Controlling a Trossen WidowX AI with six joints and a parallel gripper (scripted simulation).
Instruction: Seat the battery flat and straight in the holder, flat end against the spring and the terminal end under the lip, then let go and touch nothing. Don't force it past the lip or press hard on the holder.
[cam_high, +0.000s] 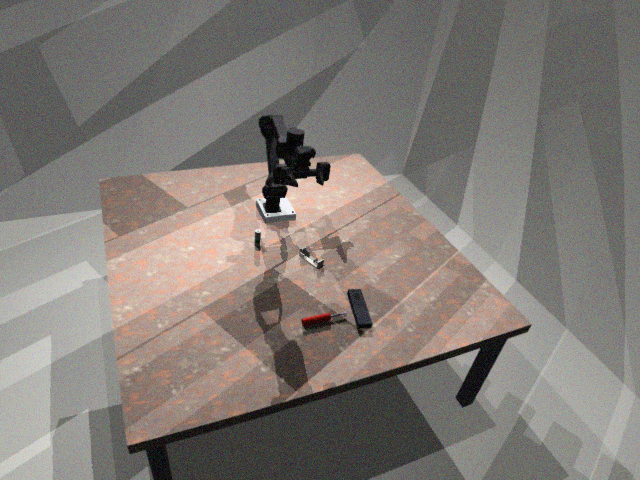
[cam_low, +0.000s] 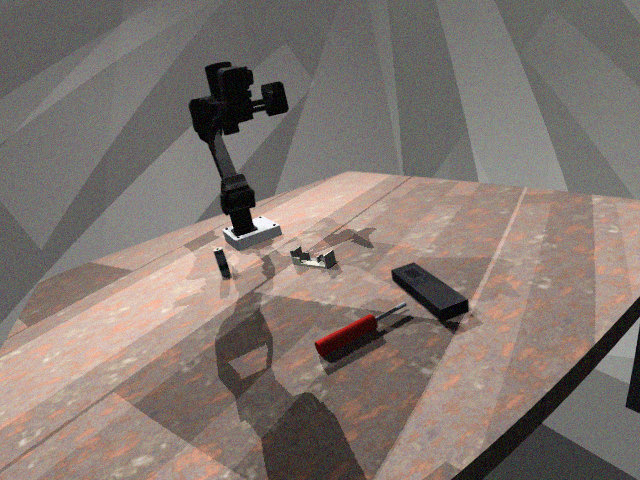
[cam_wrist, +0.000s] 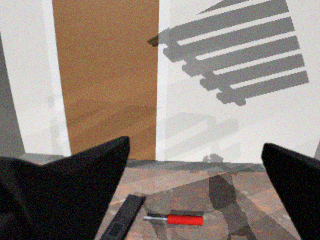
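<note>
Nearest, low in the exterior frame, a red screwdriver lies beside a black box. Farther back at centre sits the holder, with the battery standing upright well to its left on the table. Highest and farthest, the gripper hangs with fingers wide apart, holding nothing.

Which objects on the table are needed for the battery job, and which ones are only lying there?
Needed for the job:
- battery, standing upright near the arm's base
- holder, with nothing in it
- tool, open, raised above the table, holding nothing

Only lying there:
- red-handled screwdriver
- black flat bar, beside the screwdriver's tip
</note>
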